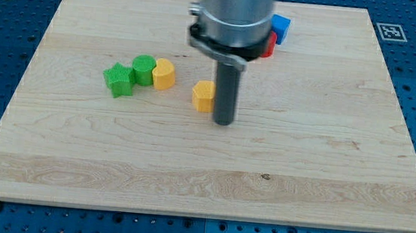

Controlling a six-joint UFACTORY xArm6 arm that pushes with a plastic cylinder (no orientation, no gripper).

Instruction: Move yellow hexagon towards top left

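A yellow block (204, 95), which looks like the hexagon, lies near the middle of the wooden board (325, 157). My tip (224, 123) rests on the board just to the right of it and slightly below. The rod's side is close against the block's right edge, and I cannot tell whether they touch. A second yellow block (164, 74), more rounded, lies further left.
A green round block (143, 70) touches the second yellow block's left side. A green star (118, 79) sits left of that. A blue block (279, 26) and a red block (268, 45) lie at the view's top, partly hidden behind the arm's body (231, 20).
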